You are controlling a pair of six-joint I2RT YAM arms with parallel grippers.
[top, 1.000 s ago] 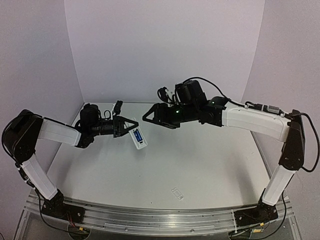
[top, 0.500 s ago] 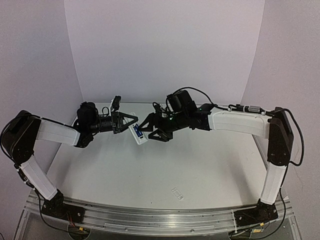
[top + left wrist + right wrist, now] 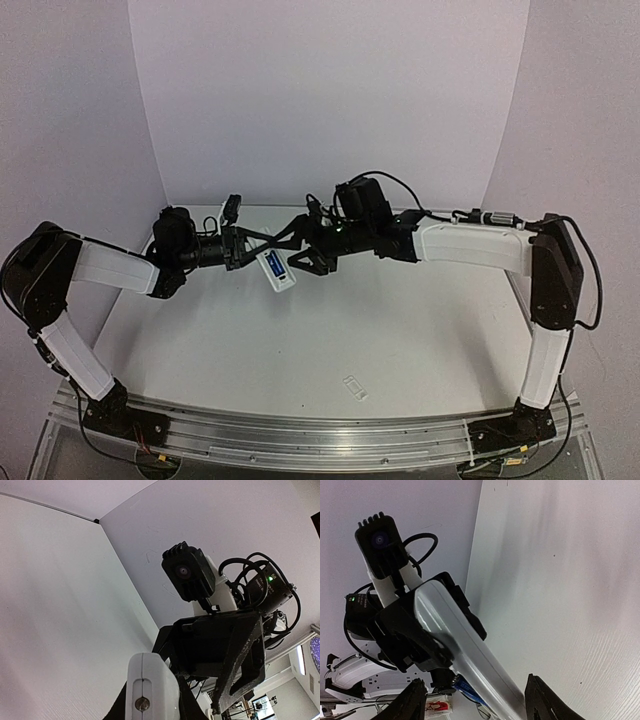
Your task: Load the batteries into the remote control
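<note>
My left gripper (image 3: 266, 260) is shut on the remote control (image 3: 278, 271) and holds the small white slab tilted above the table at the back. A blue battery (image 3: 274, 266) shows in its open back; I cannot tell whether a second one lies beside it. My right gripper (image 3: 296, 249) is open, with its fingers on either side of the remote's free end. In the right wrist view the remote (image 3: 462, 637) runs between my fingertips (image 3: 413, 700), with the battery (image 3: 468, 688) beneath it. In the left wrist view the remote's end (image 3: 151, 687) faces the right gripper's black body (image 3: 225, 645).
A small clear rectangular cover piece (image 3: 355, 387) lies on the white table (image 3: 420, 330) near the front, right of centre. Purple walls close in the back and both sides. The two arms meet over the back of the table.
My right gripper has swung left and slightly down to the remote, and its open fingers now straddle it. My left gripper has lifted the remote a little.
</note>
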